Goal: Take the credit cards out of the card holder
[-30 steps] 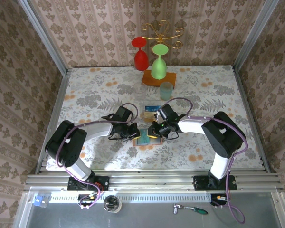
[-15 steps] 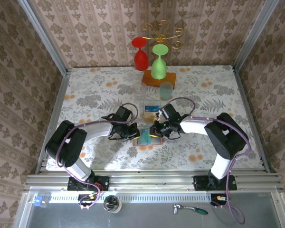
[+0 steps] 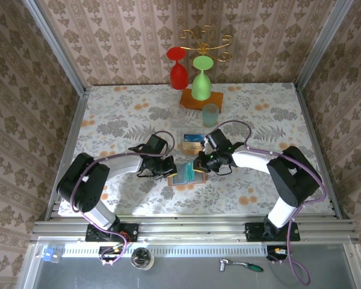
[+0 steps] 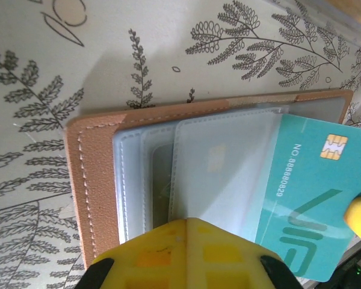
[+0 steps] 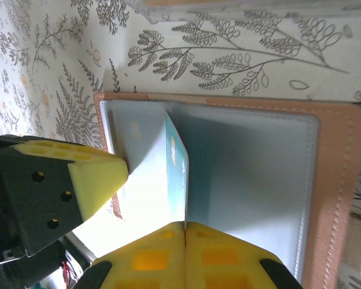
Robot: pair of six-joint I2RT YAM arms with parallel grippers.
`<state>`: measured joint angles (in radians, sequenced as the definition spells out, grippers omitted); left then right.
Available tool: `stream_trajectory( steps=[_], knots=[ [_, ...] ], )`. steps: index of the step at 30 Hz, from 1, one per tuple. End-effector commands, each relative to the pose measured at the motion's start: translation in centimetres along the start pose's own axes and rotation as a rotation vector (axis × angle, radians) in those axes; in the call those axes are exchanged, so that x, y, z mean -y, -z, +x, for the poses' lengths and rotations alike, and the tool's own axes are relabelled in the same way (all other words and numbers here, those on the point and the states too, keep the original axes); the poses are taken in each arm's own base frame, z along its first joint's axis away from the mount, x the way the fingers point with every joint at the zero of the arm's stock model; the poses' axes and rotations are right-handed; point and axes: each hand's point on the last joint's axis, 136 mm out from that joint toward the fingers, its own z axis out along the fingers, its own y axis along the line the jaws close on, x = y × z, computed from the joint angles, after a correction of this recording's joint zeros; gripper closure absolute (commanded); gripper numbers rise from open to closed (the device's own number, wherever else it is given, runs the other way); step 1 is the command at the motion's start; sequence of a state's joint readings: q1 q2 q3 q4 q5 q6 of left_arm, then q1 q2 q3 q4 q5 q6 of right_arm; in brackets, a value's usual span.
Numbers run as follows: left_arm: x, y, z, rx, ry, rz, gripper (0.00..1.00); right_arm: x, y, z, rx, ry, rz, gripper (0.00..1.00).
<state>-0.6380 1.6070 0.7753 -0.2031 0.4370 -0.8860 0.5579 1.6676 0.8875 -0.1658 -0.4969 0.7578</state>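
Note:
The card holder lies open on the floral tablecloth, tan leather outside with grey-blue pocket panels. A teal credit card sticks partly out of a pocket toward the right. In the right wrist view this card stands on edge, and my right gripper is closing on its near end. My left gripper is shut, its yellow tips pressing on the left pocket panel. From above, the left gripper and the right gripper meet over the holder.
A clear tray holding cards sits just behind the holder. Farther back stand a pale green cup, a wooden block and a gold rack with a red glass and a green glass.
My right gripper has closed further on the teal card and shifted slightly right, its elbow swinging outward. The left arm has stayed put on the holder.

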Motion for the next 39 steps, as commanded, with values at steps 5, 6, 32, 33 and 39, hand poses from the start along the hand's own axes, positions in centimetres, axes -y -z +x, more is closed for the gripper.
stream_trajectory(
  steps=[5,6,32,33,39],
  knots=[
    [0.8,1.7,-0.7,0.040,-0.028,0.009,0.96,-0.3,1.8,-0.7,0.033,0.023,0.056,0.94],
    [1.0,1.8,-0.7,0.041,-0.030,0.011,0.96,-0.5,1.9,-0.7,0.032,0.024,0.055,0.94],
    [-2.7,1.3,0.6,0.018,-0.004,-0.048,0.96,-1.1,0.5,0.5,-0.051,0.097,0.217,0.95],
    [-3.0,1.2,0.7,0.016,-0.005,-0.057,0.97,-1.1,0.4,0.5,-0.052,0.097,0.218,0.95],
    [-4.0,1.0,1.0,0.006,-0.011,-0.091,0.98,-2.0,0.2,0.5,-0.054,0.096,0.197,0.95]
  ],
)
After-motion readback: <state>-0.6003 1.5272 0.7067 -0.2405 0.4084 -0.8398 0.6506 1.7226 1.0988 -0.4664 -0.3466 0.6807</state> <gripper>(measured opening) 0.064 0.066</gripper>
